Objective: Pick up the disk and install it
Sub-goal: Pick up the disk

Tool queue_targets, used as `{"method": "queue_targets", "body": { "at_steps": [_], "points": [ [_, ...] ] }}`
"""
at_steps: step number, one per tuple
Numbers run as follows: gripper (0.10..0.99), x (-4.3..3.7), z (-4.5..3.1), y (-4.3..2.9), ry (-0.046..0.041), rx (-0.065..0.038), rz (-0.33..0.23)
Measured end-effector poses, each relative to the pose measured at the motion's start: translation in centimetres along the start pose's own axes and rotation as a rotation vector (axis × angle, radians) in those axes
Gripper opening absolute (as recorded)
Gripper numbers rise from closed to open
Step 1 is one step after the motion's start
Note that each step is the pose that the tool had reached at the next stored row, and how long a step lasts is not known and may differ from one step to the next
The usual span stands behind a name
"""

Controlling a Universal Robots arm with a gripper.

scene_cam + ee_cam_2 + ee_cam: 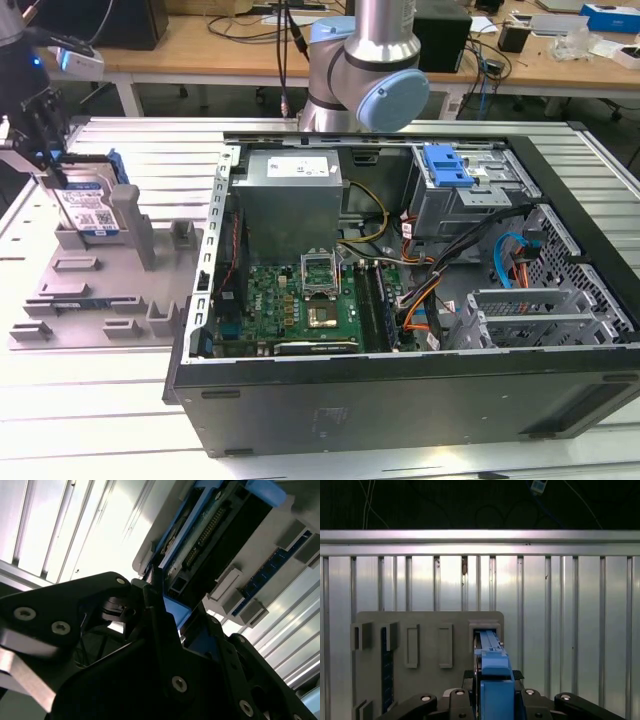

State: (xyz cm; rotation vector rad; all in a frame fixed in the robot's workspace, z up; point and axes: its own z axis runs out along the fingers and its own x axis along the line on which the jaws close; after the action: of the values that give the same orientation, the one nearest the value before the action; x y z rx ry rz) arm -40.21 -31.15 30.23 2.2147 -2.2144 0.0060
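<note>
The gripper [495, 680] is clamping snug on the disk [92, 208]. It's standing upright in the gray tray [100, 290].

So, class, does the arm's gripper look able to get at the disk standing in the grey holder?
Likely yes: the gripper is right at the disk, upright in its grey holder, with nothing between them.

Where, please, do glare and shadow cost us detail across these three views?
Exterior view: the table glares white at the exterior view's left, while the inside of the computer case is partly in shadow. Second wrist view: bright slats wash out behind the claw, which is nearly a black silhouette, and the disk is shaded. First wrist view: glare streaks the table's rail, and the background beyond is dark.
</note>
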Motion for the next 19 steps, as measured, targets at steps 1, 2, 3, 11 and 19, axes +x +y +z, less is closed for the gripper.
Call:
{"method": "queue_targets", "body": {
  "at_steps": [1, 2, 3, 11, 19],
  "points": [
    [0.369, 0.00, -0.08, 0.00, 0.0000, 0.000, 0.000],
    [0.369, 0.01, -0.28, 0.00, 0.0000, 0.000, 0.000],
    [0.369, 0.02, -0.40, 0.00, 0.0000, 0.000, 0.000],
    [0.369, 0.04, -2.23, 0.01, 0.0000, 0.004, 0.001],
    [0.369, 0.07, -4.99, 0.02, -0.0001, 0.010, 0.001]
  ]
}}
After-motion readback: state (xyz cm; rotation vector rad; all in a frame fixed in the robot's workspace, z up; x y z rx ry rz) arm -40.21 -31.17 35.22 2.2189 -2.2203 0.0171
